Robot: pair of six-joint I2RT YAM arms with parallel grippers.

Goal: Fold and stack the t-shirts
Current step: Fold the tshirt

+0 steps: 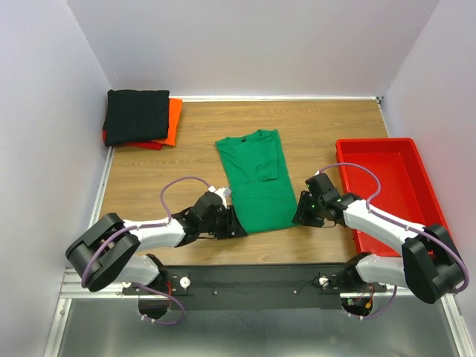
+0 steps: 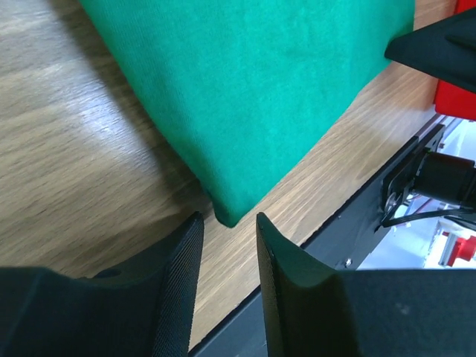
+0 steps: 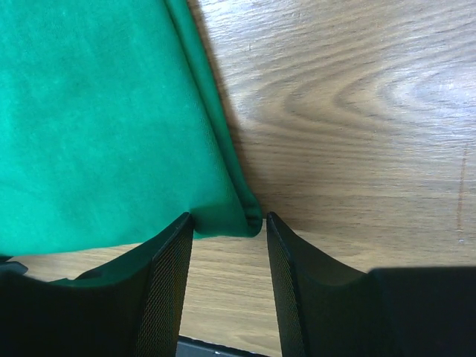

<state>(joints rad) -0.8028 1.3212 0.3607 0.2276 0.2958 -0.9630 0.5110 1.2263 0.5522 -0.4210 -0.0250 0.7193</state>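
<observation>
The green t-shirt (image 1: 258, 180) lies flat on the table, folded into a long strip, collar at the far end. My left gripper (image 1: 238, 226) is open at the shirt's near left corner (image 2: 227, 212), which sits just ahead of the jaws. My right gripper (image 1: 299, 214) is open at the near right corner (image 3: 238, 219), which lies at the jaw tips. The black t-shirt (image 1: 137, 116) lies folded on top of the orange-red t-shirt (image 1: 171, 123) at the far left corner.
A red plastic tray (image 1: 387, 186) stands at the right, beside the right arm. White walls close in the table on three sides. A black metal rail (image 2: 357, 223) runs along the near table edge.
</observation>
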